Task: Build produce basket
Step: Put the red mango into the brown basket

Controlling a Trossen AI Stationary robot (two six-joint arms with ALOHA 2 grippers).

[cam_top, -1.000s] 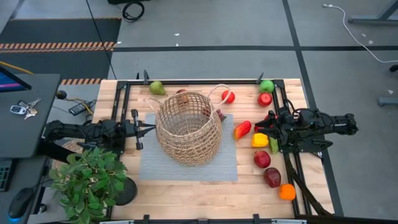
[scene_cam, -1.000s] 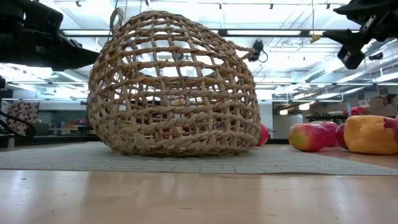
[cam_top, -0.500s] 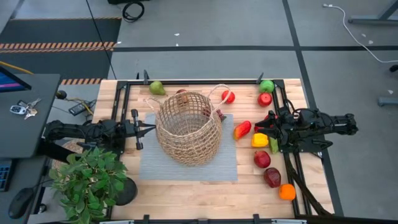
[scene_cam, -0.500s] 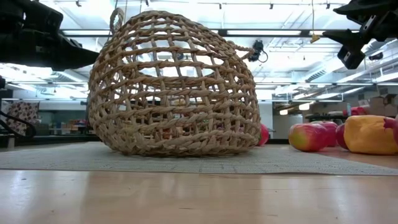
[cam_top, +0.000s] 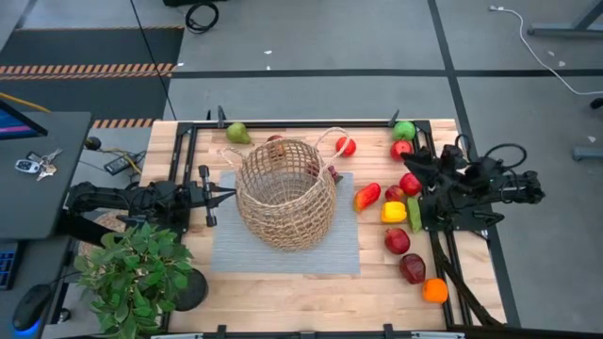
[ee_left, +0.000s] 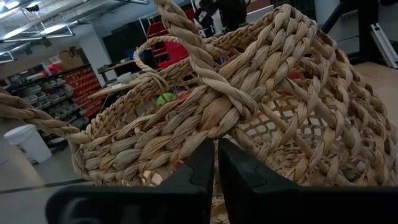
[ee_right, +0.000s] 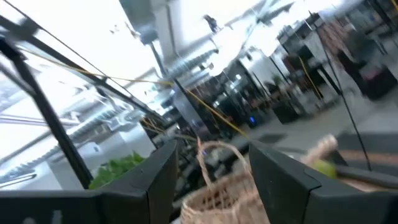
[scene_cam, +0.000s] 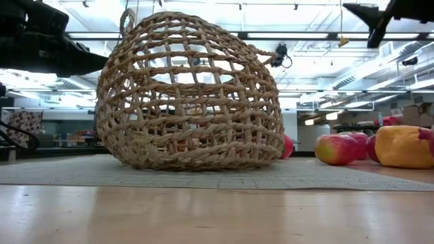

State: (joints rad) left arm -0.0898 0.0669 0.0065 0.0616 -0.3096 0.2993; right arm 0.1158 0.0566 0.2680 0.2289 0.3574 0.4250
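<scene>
High view: basket [cam_top: 285,193] sits mid-tabletop on a grey mat [cam_top: 226,254], upright, mouth facing up. Left arm [cam_top: 141,198] reaches in from the left edge; its jaws meet the basket's left side at the rim. Left wrist view: the two dark fingers [ee_left: 186,177] stand closed with only a sliver between them, tips right under a thick braided strand of the rim. Whether a strand is pinched cannot be told.

Right arm [cam_top: 471,193] lies over the right edge, well apart from the basket. Right wrist view: its jaws stand apart with nothing between them, pointing up into the room.

Produce outside the basket:
- green pear [cam_top: 237,133] at the far edge, left of the basket
- green apple [cam_top: 404,130] and red apple [cam_top: 401,149] near the far right corner
- red-orange pepper [cam_top: 367,196] and yellow pepper [cam_top: 393,212] between basket and right arm
- another red apple [cam_top: 410,184] just beside the right jaws
- orange [cam_top: 434,290] near the near right corner

Hard to make out: low view shows red through the weave; what lies inside is unclear. Small pieces behind the basket's far side are partly hidden. Right wrist picture is motion-blurred. Potted plant [cam_top: 137,273] covers the near left corner.
</scene>
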